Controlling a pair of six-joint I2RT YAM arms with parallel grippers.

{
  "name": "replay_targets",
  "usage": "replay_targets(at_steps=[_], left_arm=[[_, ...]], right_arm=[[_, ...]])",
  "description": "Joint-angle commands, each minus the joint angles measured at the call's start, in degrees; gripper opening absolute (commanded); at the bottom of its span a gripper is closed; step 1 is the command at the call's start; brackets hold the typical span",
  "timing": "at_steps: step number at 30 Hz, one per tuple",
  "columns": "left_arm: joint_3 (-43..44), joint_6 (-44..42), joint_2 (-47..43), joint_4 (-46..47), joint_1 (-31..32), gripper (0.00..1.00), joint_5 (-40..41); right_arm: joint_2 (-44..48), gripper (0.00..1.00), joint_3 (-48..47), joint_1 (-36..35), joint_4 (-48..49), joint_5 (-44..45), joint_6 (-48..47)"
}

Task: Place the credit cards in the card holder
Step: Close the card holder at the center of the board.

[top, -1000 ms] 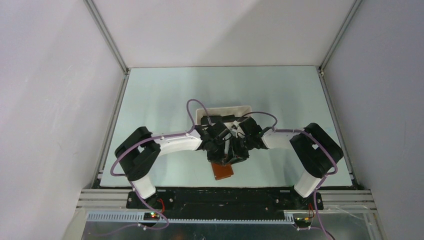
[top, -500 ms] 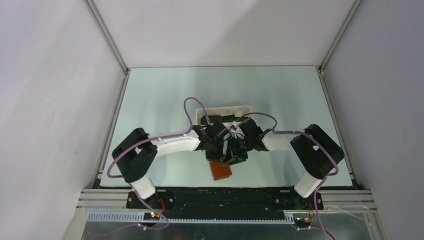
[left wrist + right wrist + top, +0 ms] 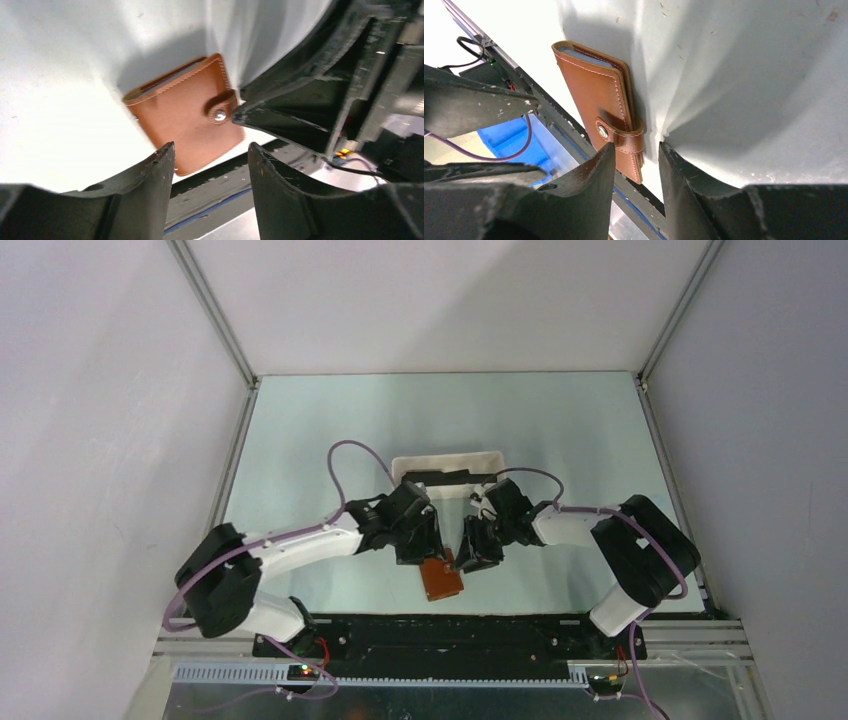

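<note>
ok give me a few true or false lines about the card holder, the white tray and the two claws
1. The card holder is folded shut, its snap tab wrapped over the front. True.
2. The left claw grips the card holder. False: its fingers stand apart with nothing between them, and the holder lies on the table.
3. The white tray sits farther from the arm bases than the card holder. True.
4. The card holder lies inside the white tray. False: it lies on the table near the front edge, apart from the tray.
5. The right claw is open and empty. True.
</note>
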State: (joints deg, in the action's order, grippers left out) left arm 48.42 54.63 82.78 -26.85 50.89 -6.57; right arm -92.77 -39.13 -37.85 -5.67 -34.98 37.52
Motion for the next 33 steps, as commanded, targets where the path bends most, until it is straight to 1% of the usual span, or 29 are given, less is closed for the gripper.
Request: replay_targets(at_steps=[1, 4, 6, 11, 13, 19, 26, 31, 32, 33], left_arm=[[-5.33, 3.86, -4.46, 11.8, -1.58, 0.59, -5.99], [-8.74, 6.43, -4.23, 19.63, -2.19, 0.54, -10.2], [-11.96, 9.53, -3.5, 25.77, -2.35, 0.53, -12.4], [-14.06, 10.52, -2.44, 26.54, -2.4, 0.5, -10.47], [-14.26, 10.45, -1.71, 26.55, -2.42, 0.44, -10.11], [-13.78, 10.1, 0.95, 26.55, -2.45, 0.33, -10.17], [-13.37, 9.84, 3.27, 26.51, -2.42, 0.27, -9.92], [-13.19, 9.69, 3.33, 26.5, -2.44, 0.15, -9.59], [-13.23, 9.63, 3.24, 26.52, -2.48, 0.1, -9.49], [-13.21, 9.63, 3.25, 26.51, -2.47, 0.08, -9.46]], right_arm=[[1.07, 0.41, 1.38, 1.3, -0.15, 1.53, -0.27], [0.1, 0.38, 1.45, 1.87, 1.05, 0.72, 0.09], [-0.42, 0.37, 1.44, 2.14, 2.0, 0.2, 0.39], [-1.47, 0.36, 1.43, 2.49, 3.68, -1.08, 0.92], [-1.9, 0.36, 1.43, 2.51, 4.2, -1.36, 1.08], [-3.51, 0.34, 1.44, 2.3, 5.1, -2.12, 1.66], [-4.41, 0.34, 1.28, 2.09, 5.07, -2.24, 1.66], [-4.76, 0.33, 1.03, 1.47, 5.12, -1.97, 1.62], [-4.91, 0.33, 1.02, 1.26, 5.14, -1.95, 1.6], [-4.98, 0.33, 1.01, 1.23, 5.12, -1.94, 1.6]])
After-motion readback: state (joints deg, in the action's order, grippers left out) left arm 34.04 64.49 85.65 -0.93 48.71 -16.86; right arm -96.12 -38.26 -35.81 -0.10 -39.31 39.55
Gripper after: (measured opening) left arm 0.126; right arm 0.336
